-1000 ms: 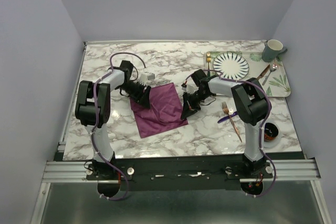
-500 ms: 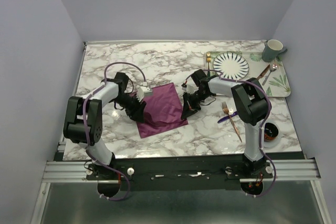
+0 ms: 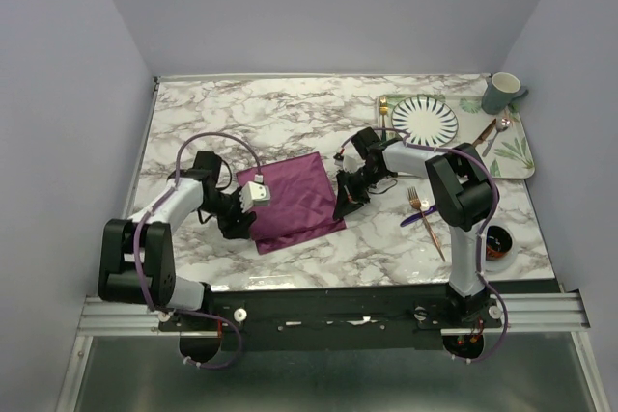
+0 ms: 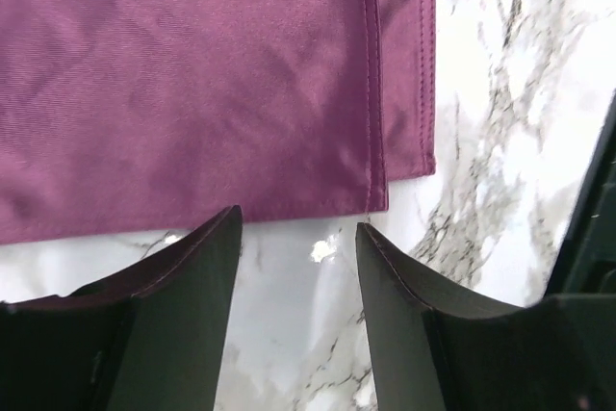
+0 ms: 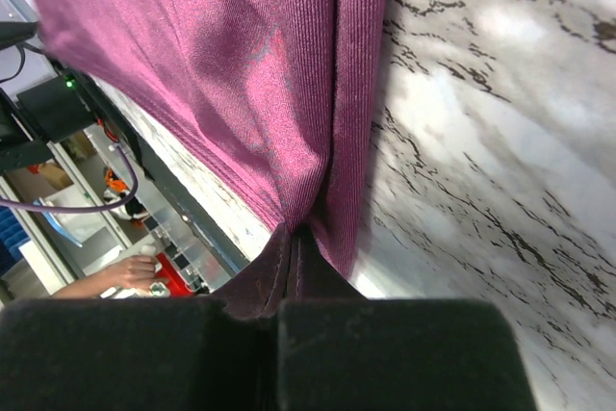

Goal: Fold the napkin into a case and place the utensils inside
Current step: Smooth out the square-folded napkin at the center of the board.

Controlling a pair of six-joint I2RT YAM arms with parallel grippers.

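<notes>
A plum-purple napkin [image 3: 294,202] lies on the marble worktop [image 3: 290,113], folded over into a double layer but not yet a narrow case. The right gripper [image 5: 292,238] sits at the napkin's right edge, jaws shut tight on a pinch of cloth. The left gripper [image 4: 298,228] rests just off the napkin's left edge, jaws partly open and holding nothing. Folding appears to be the step in hand. Next, the left jaws probably need to take that edge for another fold. The copper fork [image 3: 430,229] and blue knife [image 3: 410,221] lie well to the napkin's right.
</notes>
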